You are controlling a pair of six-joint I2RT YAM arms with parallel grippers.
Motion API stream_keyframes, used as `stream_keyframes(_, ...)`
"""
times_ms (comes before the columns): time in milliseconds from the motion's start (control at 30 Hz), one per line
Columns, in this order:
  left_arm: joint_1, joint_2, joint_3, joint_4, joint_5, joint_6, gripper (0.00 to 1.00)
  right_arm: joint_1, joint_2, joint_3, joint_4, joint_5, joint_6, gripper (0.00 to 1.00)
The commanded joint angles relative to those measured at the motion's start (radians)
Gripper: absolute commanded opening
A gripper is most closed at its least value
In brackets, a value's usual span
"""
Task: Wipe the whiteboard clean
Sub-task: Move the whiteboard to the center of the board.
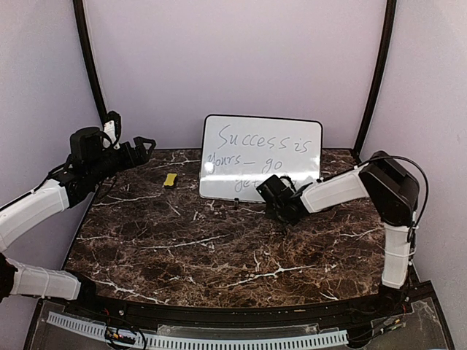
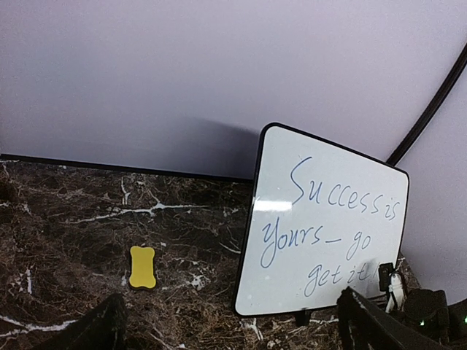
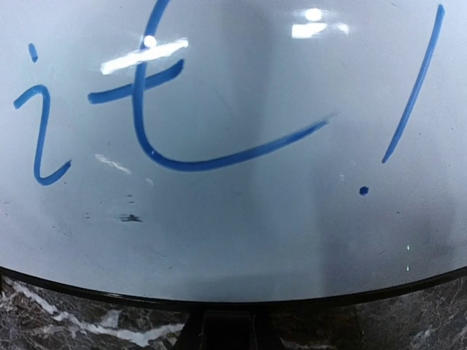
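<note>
- One whiteboard (image 1: pixel 261 157) stands upright at the far side of the table (image 1: pixel 219 248), a little right of centre and close to the back wall. It has a thin black frame with rounded corners.
- All of its blue handwriting (image 1: pixel 268 137) is on it, and I read "Success is yours – go get it!" across three lines.
- Up close through the right wrist camera I see the "it!" (image 3: pixel 153 109) near the board's bottom edge. A few small dark smudges (image 3: pixel 130 217) sit below the letters.
- The right gripper (image 1: pixel 273 191) sits low, just in front of the board's lower right part. Its jaws are pinched nearly together. I cannot tell whether it touches the board or has anything between them.
- A small yellow eraser (image 1: pixel 170 179) lies flat on the table, left of the board and apart from it.
- The left gripper (image 1: pixel 143 146) hangs above the far left corner of the table, well apart from the board. Its jaws are spread wide with nothing between them, and its camera looks over the eraser towards the board.
- The table is dark brown marble with white veins.
</note>
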Motion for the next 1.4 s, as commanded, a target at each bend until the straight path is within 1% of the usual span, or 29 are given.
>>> stream_keyframes(0,0.005,-0.016,-0.011,0.021,-0.003,-0.003,0.99,0.024,-0.076,-0.098,-0.016,0.002,0.101,0.00)
stream_keyframes(67,0.005,-0.008,-0.007,0.005,-0.028,-0.006,0.99,0.038,-0.095,-0.119,-0.035,0.017,0.122,0.00)
stream_keyframes(167,0.005,0.014,0.007,-0.043,-0.131,-0.011,0.99,0.062,-0.104,-0.122,-0.068,0.036,0.138,0.00)
stream_keyframes(233,0.005,0.029,0.019,-0.078,-0.171,-0.011,0.99,0.080,-0.103,-0.121,-0.092,0.044,0.155,0.00)
stream_keyframes(333,0.005,0.034,0.021,-0.081,-0.183,-0.015,0.99,0.100,-0.098,-0.124,-0.088,0.051,0.166,0.00)
stream_keyframes(433,0.005,0.032,0.016,-0.073,-0.181,-0.015,0.99,0.103,-0.081,-0.101,-0.087,0.044,0.148,0.06)
stream_keyframes(467,0.005,0.033,0.015,-0.072,-0.182,-0.015,0.99,0.103,-0.079,-0.097,-0.086,0.042,0.141,0.09)
stream_keyframes(600,0.005,0.038,0.016,-0.076,-0.188,-0.014,0.99,0.111,-0.088,-0.097,-0.077,0.034,0.115,0.26)
stream_keyframes(733,0.005,0.042,0.016,-0.074,-0.185,-0.014,0.99,0.111,-0.108,-0.105,-0.080,0.040,0.092,0.37)
stream_keyframes(833,0.006,0.044,0.016,-0.074,-0.184,-0.014,0.99,0.112,-0.126,-0.112,-0.078,0.016,0.065,0.43)
stream_keyframes(900,0.006,0.047,0.018,-0.074,-0.183,-0.014,0.99,0.115,-0.138,-0.112,-0.076,-0.007,0.033,0.49)
stream_keyframes(967,0.006,0.052,0.017,-0.073,-0.183,-0.014,0.99,0.119,-0.153,-0.112,-0.073,-0.040,-0.008,0.59)
stream_keyframes(1000,0.006,0.053,0.018,-0.074,-0.183,-0.014,0.99,0.121,-0.164,-0.113,-0.072,-0.059,-0.033,0.67)
stream_keyframes(1033,0.006,0.057,0.018,-0.074,-0.183,-0.014,0.99,0.125,-0.181,-0.116,-0.069,-0.078,-0.054,0.72)
stream_keyframes(1100,0.006,0.065,0.018,-0.076,-0.183,-0.014,0.99,0.136,-0.214,-0.131,-0.054,-0.119,-0.101,0.79)
stream_keyframes(1233,0.007,0.077,0.019,-0.075,-0.183,-0.012,0.99,0.165,-0.281,-0.155,-0.033,-0.188,-0.198,0.87)
stream_keyframes(1367,0.008,0.090,0.018,-0.069,-0.167,-0.002,0.99,0.191,-0.341,-0.153,0.025,-0.287,-0.399,0.91)
